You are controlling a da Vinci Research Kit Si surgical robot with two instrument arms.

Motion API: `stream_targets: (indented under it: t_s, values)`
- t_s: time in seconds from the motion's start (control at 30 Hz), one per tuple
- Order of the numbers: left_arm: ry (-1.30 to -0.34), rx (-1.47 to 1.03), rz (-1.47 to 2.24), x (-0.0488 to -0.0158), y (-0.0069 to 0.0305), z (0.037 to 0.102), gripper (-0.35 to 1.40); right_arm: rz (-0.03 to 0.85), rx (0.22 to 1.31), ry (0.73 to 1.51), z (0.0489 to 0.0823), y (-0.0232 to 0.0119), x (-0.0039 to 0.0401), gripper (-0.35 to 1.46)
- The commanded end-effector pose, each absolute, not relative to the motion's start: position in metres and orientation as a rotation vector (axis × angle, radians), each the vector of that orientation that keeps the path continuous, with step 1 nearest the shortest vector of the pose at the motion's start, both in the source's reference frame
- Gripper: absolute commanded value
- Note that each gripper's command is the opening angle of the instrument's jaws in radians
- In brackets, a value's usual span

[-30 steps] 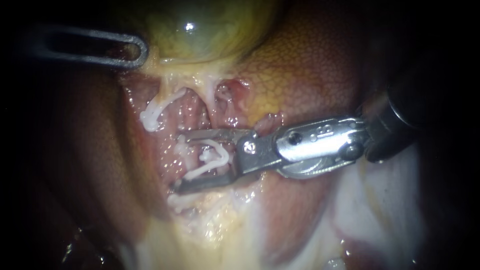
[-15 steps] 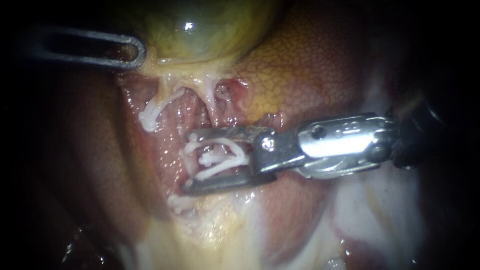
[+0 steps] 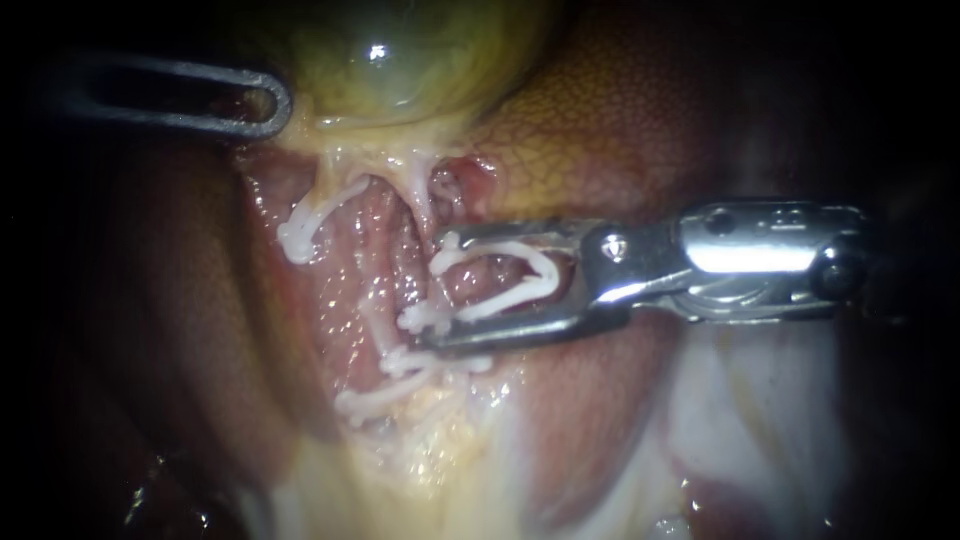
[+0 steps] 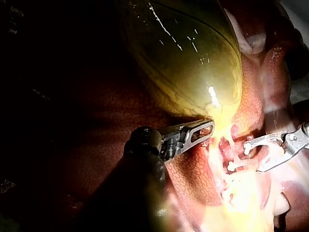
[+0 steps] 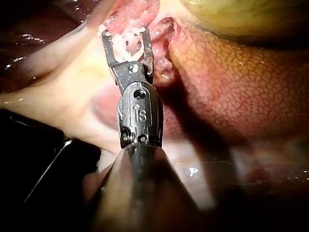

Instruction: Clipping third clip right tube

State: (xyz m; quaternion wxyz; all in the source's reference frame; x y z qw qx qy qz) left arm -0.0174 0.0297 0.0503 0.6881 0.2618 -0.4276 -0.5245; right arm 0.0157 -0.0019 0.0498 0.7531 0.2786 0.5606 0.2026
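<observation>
Steel right instrument has its jaws wide, both bearing on an unclosed white clip seated between them. Tips sit at the right tube, just above other clips on it; can't tell if the tube is inside. Left instrument lies at the gallbladder edge, well apart.

Right instrument is shiny polished metal, left instrument duller matt grey. Clip looks like white plastic. Gallbladder is smooth and glossy, liver wet and pebbly.
</observation>
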Motion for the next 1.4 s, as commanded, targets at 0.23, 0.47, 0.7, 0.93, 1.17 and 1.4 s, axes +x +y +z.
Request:
stream_targets:
  t_s: [0.23, 0.47, 0.7, 0.93, 1.17, 1.4]
  values:
    - [-0.957, 0.586, -1.174, -0.0174, 0.0297, 0.0503, -0.35, 0.466, 0.622, 1.219, 0.0515, -0.0014, 0.0152, 0.43]
    - [-0.957, 0.586, -1.174, -0.0174, 0.0297, 0.0503, -0.35, 0.501, 0.638, 1.217, 0.0538, -0.0009, 0.0155, 0.43]
    - [-0.957, 0.582, -1.176, -0.0175, 0.0297, 0.0504, -0.35, 0.552, 0.666, 1.24, 0.0559, 0.0, 0.0163, 0.43]
    - [-0.957, 0.581, -1.177, -0.0176, 0.0296, 0.0505, -0.35, 0.583, 0.712, 1.284, 0.0572, 0.0003, 0.017, 0.43]
    - [-0.957, 0.583, -1.175, -0.0177, 0.0296, 0.0506, -0.35, 0.57, 0.758, 1.362, 0.058, 0.0009, 0.0183, 0.43]
    - [-0.957, 0.583, -1.175, -0.0177, 0.0296, 0.0506, -0.35, 0.53, 0.817, 1.423, 0.0586, 0.0013, 0.0193, 0.42]
